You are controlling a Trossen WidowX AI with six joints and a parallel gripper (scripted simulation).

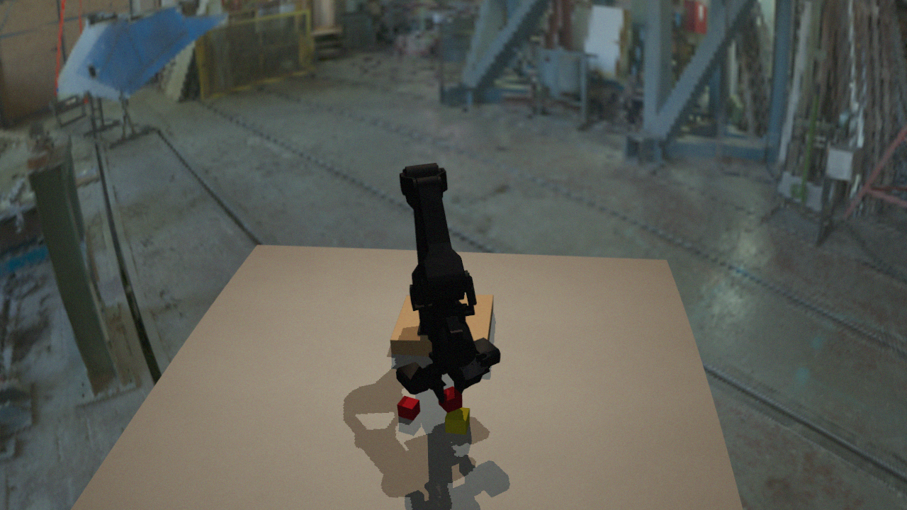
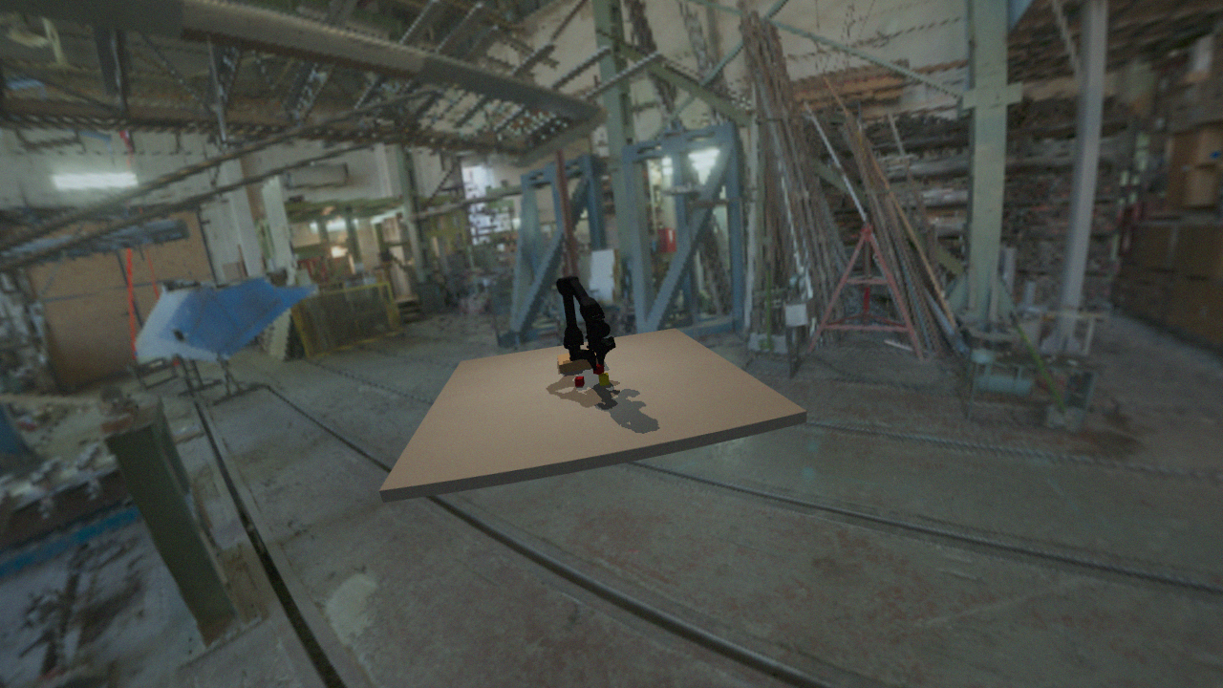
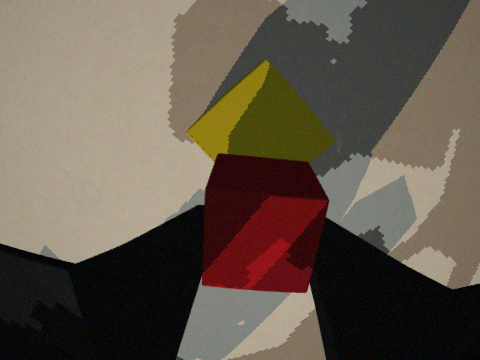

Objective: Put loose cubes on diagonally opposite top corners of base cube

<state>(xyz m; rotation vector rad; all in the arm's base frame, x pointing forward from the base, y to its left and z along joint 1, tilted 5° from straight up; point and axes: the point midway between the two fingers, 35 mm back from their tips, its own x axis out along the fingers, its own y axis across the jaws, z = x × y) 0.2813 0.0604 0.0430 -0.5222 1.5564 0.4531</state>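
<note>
My gripper [image 1: 448,394] [image 3: 259,223] is shut on a red cube [image 1: 451,400] [image 2: 599,368] [image 3: 262,240] and holds it above the table. The yellow base cube [image 1: 457,421] [image 2: 603,378] [image 3: 280,115] is just in front of the held cube in the top view; the held cube overlaps part of it in that view and in the wrist view. The height of the held cube over it is hard to tell. The other red cube [image 1: 408,407] [image 2: 579,381] stands loose on the table to the left of the yellow cube. It does not show in the wrist view.
The table [image 1: 583,380] [image 2: 479,427] carries the cubes. A flat orange-brown block [image 1: 483,314] [image 2: 570,365] lies behind the cubes, under and around the arm's base. The arm's shadow falls over the yellow cube and the table in front of it.
</note>
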